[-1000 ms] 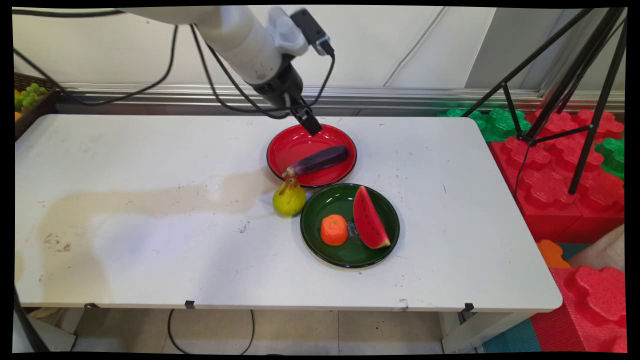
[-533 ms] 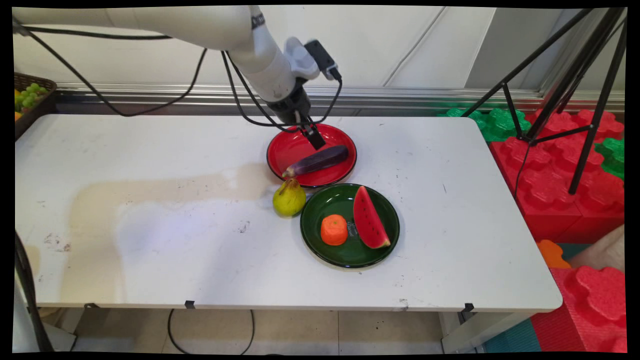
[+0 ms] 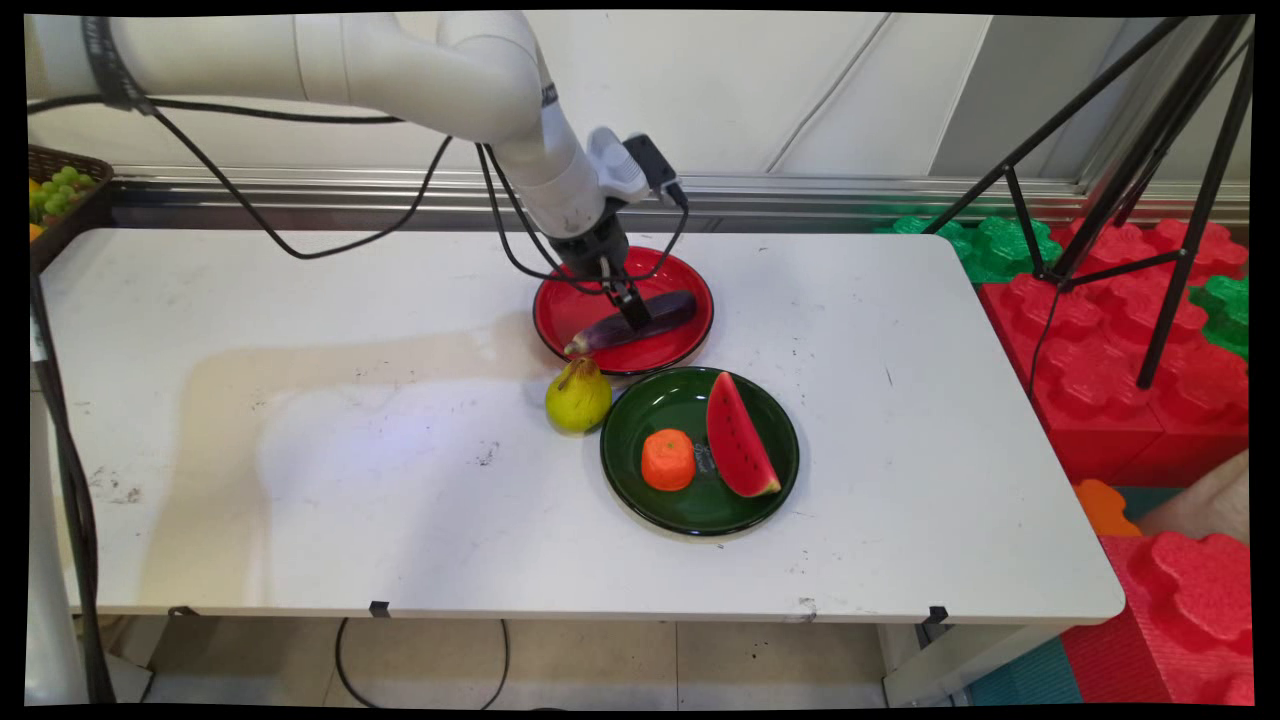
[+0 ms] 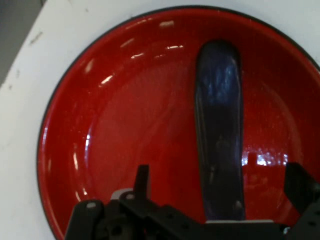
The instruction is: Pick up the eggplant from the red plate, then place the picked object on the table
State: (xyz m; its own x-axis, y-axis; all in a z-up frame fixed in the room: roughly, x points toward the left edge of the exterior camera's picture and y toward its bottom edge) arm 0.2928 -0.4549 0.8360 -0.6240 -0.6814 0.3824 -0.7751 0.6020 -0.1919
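Observation:
A dark purple eggplant lies across the red plate. My gripper has come down over the eggplant's middle and stands open, one finger on each side of it, the other finger just off its far flank. Nothing is held between them. The arm reaches in from the upper left with black cables hanging over the plate's back rim.
A yellow-green pear stands just in front of the red plate. A green plate holds an orange and a watermelon slice. A fruit basket sits far left; a tripod and foam blocks lie right.
The gripper has dropped from above the red plate's back rim down and forward onto the eggplant. Nothing on the table has shifted.

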